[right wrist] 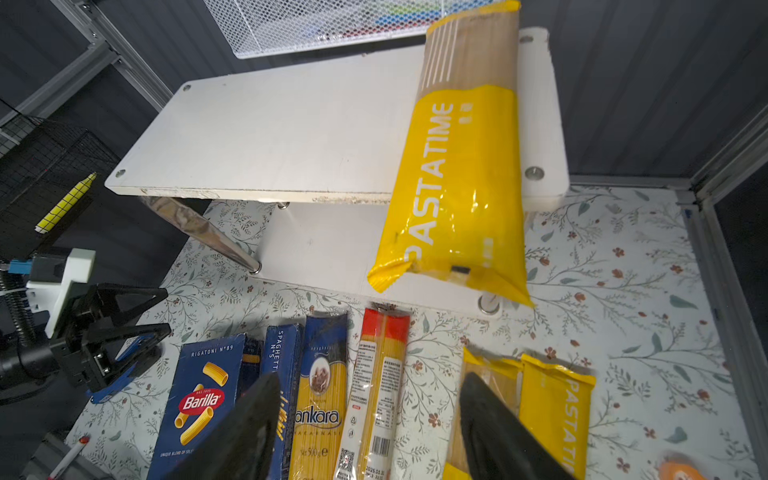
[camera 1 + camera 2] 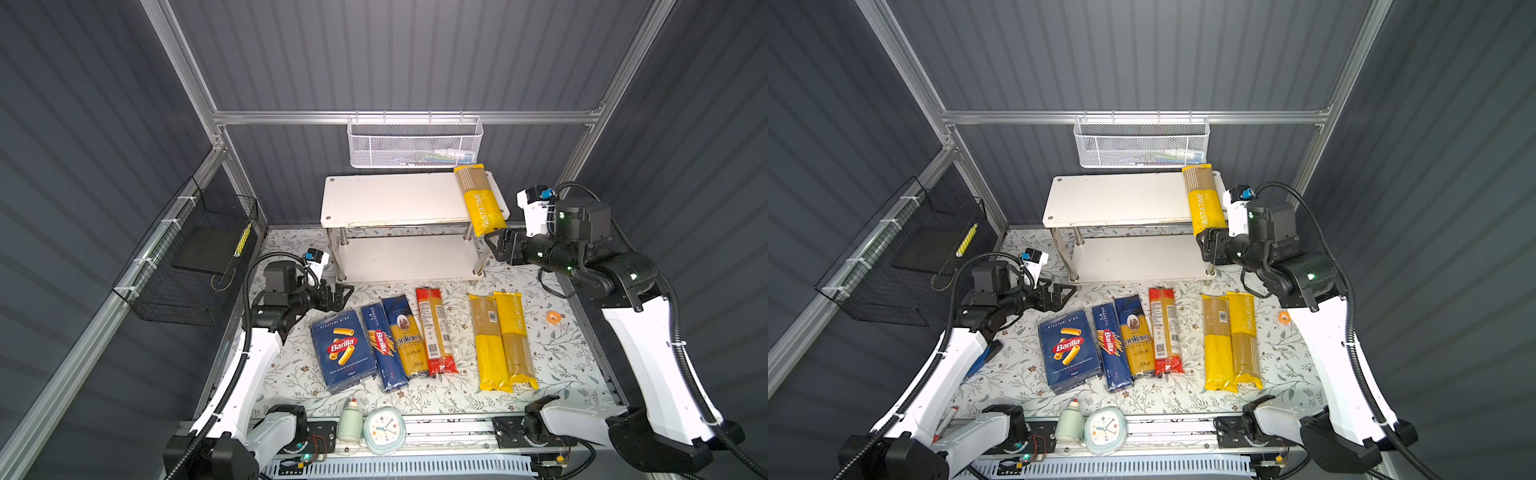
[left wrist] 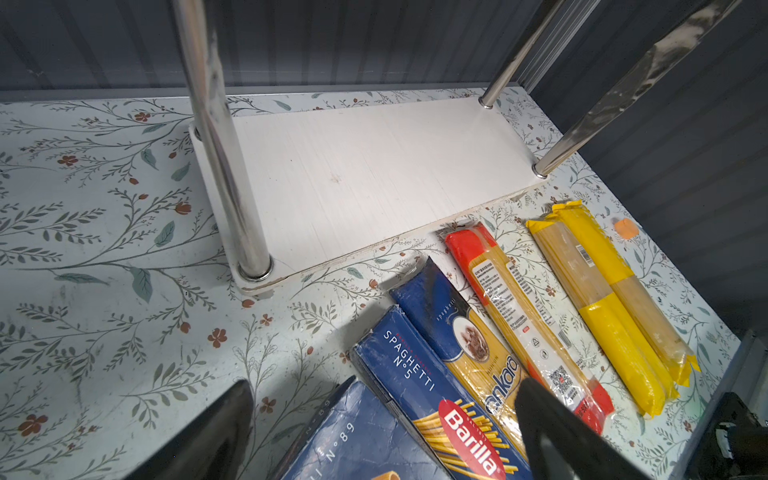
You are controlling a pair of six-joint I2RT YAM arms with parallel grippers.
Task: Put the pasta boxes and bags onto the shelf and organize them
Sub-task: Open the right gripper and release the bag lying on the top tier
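On the shelf (image 2: 395,199), at the right end of its top board, one yellow bag (image 2: 482,199) is lying front to back, its near end hanging past the front edge. That crosswise lay is probably leaving the rest of the board free for more packs. The right gripper (image 2: 493,246) is hovering just before that overhanging end, jaws spread and clasping nothing, so the bag is resting on the board alone. The left gripper (image 2: 344,296), likewise spread and empty, is waiting near the far end of the wide Barilla box (image 2: 343,351). Beside that box, the narrow Barilla box (image 2: 382,349), ankara bag (image 2: 409,336), red bag (image 2: 434,332) and two yellow bags (image 2: 503,340) are lying on the tabletop (image 2: 573,365), all pointing toward the shelf, likely for easy pickup. The right wrist view is showing the bag jutting out over the lower board (image 3: 374,174), a drop both top views are flattening. The left wrist view is showing that lower board bare, where the top views are half hiding it.
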